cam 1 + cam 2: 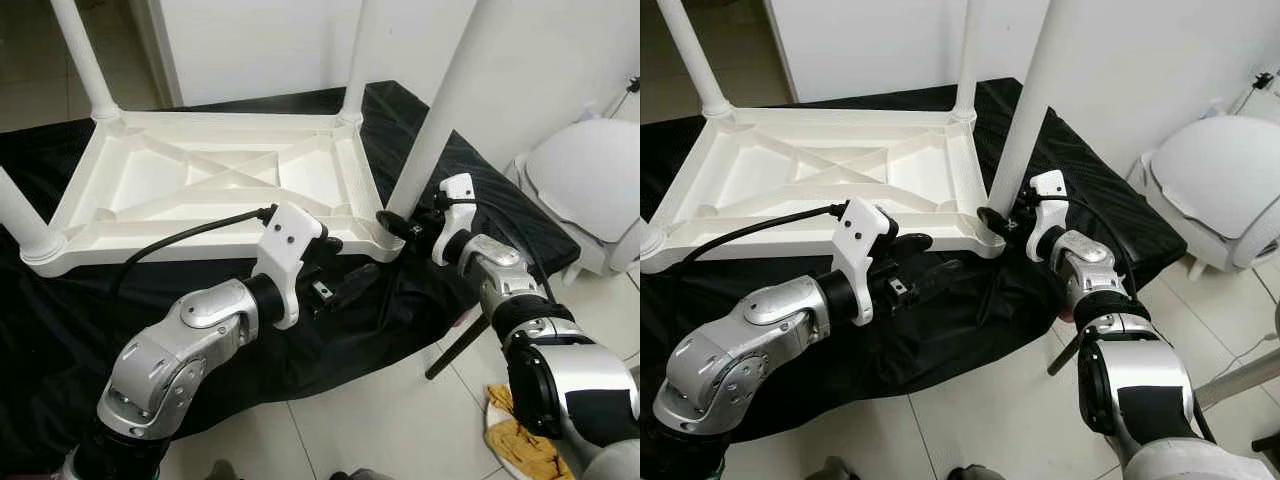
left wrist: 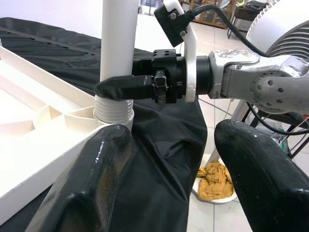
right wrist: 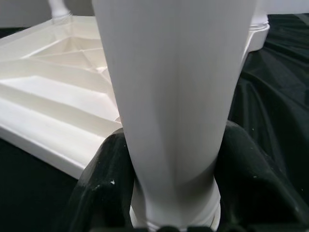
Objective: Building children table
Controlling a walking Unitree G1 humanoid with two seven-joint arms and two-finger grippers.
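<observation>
Starting at the far left of the upturned white tabletop (image 1: pixel 200 175), which lies underside-up on a black cloth (image 1: pixel 60 330), you have legs standing at its three other corners. Nearer you than the tabletop's front rim, your left gripper (image 1: pixel 350 285) hovers over the cloth with fingers spread and nothing between them. At the tabletop's front right corner, your right gripper (image 1: pixel 400 225) is clenched around the fourth leg (image 1: pixel 440 110) just above its ribbed socket (image 2: pixel 113 112). Judge the leg as light, stiff, hollow-looking plastic, smooth and likely slippery, so hold it low by the socket where it can't lever sideways. Right of the tabletop stands a white seat (image 1: pixel 590 180).
</observation>
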